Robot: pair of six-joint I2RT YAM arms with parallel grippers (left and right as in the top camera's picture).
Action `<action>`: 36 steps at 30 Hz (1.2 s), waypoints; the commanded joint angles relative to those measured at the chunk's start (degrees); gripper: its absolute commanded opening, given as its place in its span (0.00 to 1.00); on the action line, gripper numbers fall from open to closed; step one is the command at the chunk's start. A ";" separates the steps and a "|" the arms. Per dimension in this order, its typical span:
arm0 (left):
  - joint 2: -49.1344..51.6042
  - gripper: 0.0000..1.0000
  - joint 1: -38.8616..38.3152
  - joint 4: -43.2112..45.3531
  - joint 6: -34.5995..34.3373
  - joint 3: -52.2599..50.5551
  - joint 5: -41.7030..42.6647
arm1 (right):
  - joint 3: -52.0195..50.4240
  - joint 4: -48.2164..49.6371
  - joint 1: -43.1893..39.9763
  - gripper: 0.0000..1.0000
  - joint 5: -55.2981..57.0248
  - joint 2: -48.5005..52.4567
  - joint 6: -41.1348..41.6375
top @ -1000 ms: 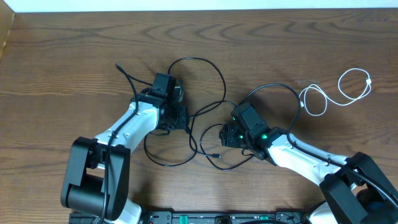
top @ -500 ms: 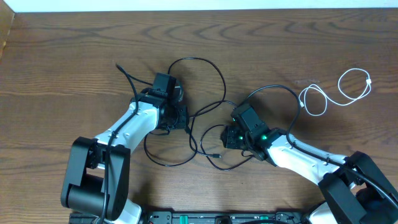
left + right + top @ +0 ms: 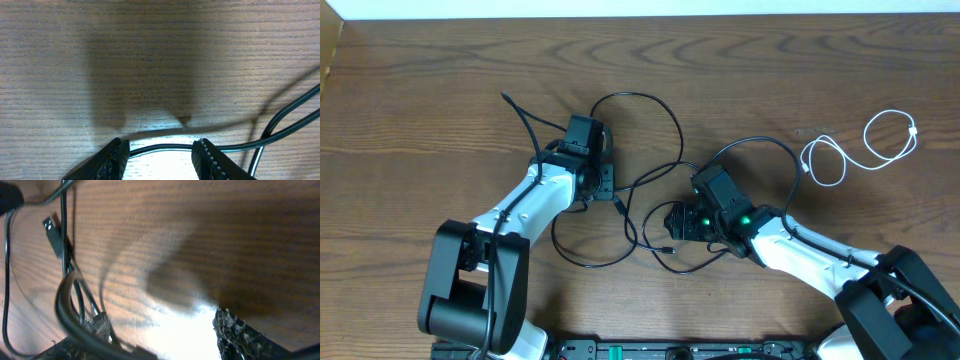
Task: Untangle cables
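Black cables (image 3: 665, 105) lie in crossing loops at the table's middle, between my two arms. The shorter white cable (image 3: 868, 167) lies apart at the right, in two small loops. My left gripper (image 3: 607, 185) is low over the tangle's left side. In the left wrist view the left gripper (image 3: 161, 157) is open, and a black cable (image 3: 165, 146) runs across the gap at its fingertips. My right gripper (image 3: 672, 222) is at the tangle's right side. The right wrist view shows the right gripper (image 3: 165, 335) open wide, with black cables (image 3: 64, 255) bunched beside its left finger (image 3: 100, 325).
A black plug end (image 3: 52, 228) lies on the wood at the right wrist view's upper left. A lower black loop (image 3: 590, 263) curves toward the table's front. The thicker arm wire (image 3: 790, 200) arcs over my right arm. The table's light far edge (image 3: 640, 8) runs along the top.
The right gripper's jaws have spread and it has shifted a little left into the tangle. The left gripper moved slightly up, and the bend of the left arm's own wire at upper left moved with it.
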 commanded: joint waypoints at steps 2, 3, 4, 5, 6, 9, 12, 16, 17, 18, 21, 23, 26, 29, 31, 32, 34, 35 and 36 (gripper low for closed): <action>0.59 0.47 -0.02 0.52 1.09 -0.22 -2.19 | -1.57 -1.20 0.74 0.66 -1.66 -1.22 -2.60; 0.70 0.47 -0.02 1.18 1.09 -0.59 -2.19 | -1.57 -1.20 0.92 0.69 -1.57 -1.60 -3.06; 0.76 0.48 -0.02 1.77 1.11 -0.96 -2.19 | -1.57 -1.33 1.11 0.70 -1.31 -1.86 -3.15; 0.83 0.50 -0.02 2.27 1.09 -1.33 -2.19 | -1.57 -1.40 1.27 0.71 -0.90 -1.92 -3.15; 0.83 0.50 -0.02 2.69 1.09 -1.73 -2.19 | -1.57 -1.38 1.38 0.71 -0.81 -1.92 -3.15; 0.83 0.50 -0.02 2.82 1.09 -2.25 -2.19 | -1.57 -1.55 1.38 0.72 -0.83 -1.92 -3.15; 0.83 0.47 -0.02 2.84 1.07 -2.56 -2.19 | -1.57 -1.57 1.38 0.73 -0.87 -1.95 -3.13; 0.83 0.47 -0.02 2.78 0.55 -3.58 -2.25 | -1.57 -3.17 1.36 0.73 -0.35 -4.04 -3.93; 0.83 0.47 -0.02 2.56 -0.39 -3.93 -2.60 | -1.57 -4.13 1.36 0.73 0.79 -5.35 -4.24; 0.83 0.47 -0.02 2.16 -1.70 -4.22 -3.13 | -1.57 -5.33 1.36 0.73 2.25 -6.62 -4.22; 0.83 0.45 -0.02 -1.03 -5.31 -4.59 -3.45 | -1.57 -9.25 1.38 0.72 8.79 -10.88 -3.69; 0.83 0.41 -0.02 -4.33 -7.98 -4.59 -3.45 | -1.60 -11.23 1.36 0.75 13.64 -13.51 -1.51; 0.87 0.39 -0.02 -8.72 -10.93 -4.61 -3.43 | -1.60 -10.60 1.36 0.93 16.50 -15.87 0.63; 0.87 0.39 -0.02 -12.04 -13.27 -4.70 -3.41 | -1.60 -7.34 1.36 0.99 14.45 -15.69 1.27; 0.87 0.40 -0.02 -14.36 -13.57 -4.70 -3.19 | -1.60 -5.90 1.38 0.99 11.17 -15.23 1.88; 0.87 0.41 -0.02 -15.82 -13.57 -4.68 -3.19 | -1.60 -5.70 1.38 0.99 9.86 -14.99 2.40; 0.70 0.41 -0.02 -18.27 -13.00 -4.63 -3.23 | -1.60 -5.38 1.42 0.99 8.33 -14.32 3.15; 0.39 0.40 0.00 -19.04 -11.85 -4.42 -3.28 | -1.60 -5.25 1.42 0.99 8.33 -13.99 3.15; -0.11 0.38 0.00 -19.78 -10.84 -3.91 -3.30 | -1.60 -5.11 1.42 0.99 8.41 -13.62 3.13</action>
